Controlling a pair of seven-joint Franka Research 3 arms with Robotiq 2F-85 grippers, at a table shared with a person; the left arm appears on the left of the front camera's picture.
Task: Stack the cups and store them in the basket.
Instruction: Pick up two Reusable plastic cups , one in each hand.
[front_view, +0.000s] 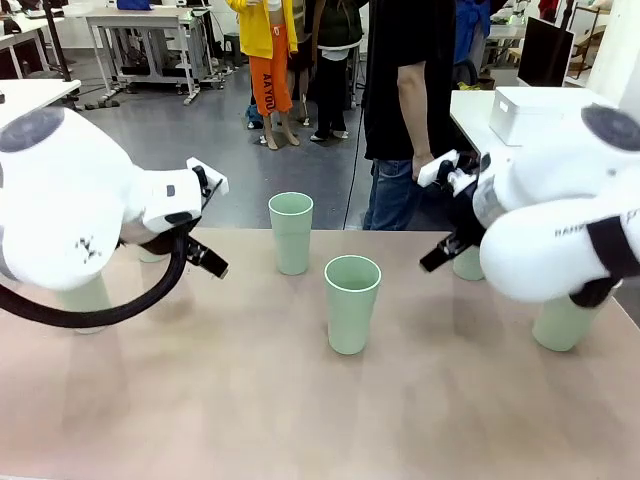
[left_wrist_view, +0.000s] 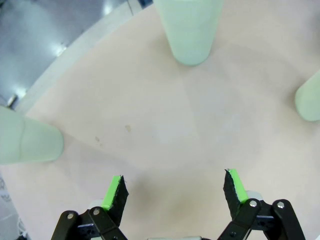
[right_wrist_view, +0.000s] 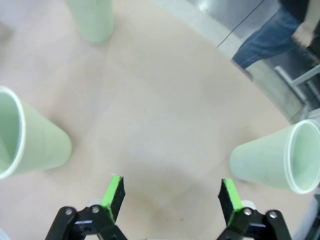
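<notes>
Two pale mint-green cups stand upright mid-table, one farther back (front_view: 291, 232) and one nearer (front_view: 352, 303). Further cups are partly hidden behind the left arm (front_view: 88, 300) and the right arm (front_view: 560, 322). My left gripper (left_wrist_view: 175, 190) hangs open over bare tabletop, with cups ahead (left_wrist_view: 189, 30), to its left (left_wrist_view: 27, 142) and at the right edge (left_wrist_view: 309, 102). My right gripper (right_wrist_view: 171, 192) is also open and holds nothing; one cup (right_wrist_view: 30, 140) stands to its left, one (right_wrist_view: 275, 160) to its right and one farther ahead (right_wrist_view: 92, 20). The basket is out of view.
A person in dark top and jeans (front_view: 400, 120) stands at the table's far edge. A small white lidded box (front_view: 530, 110) sits on another table at the back right. The pinkish tabletop (front_view: 250, 400) has free room toward the front.
</notes>
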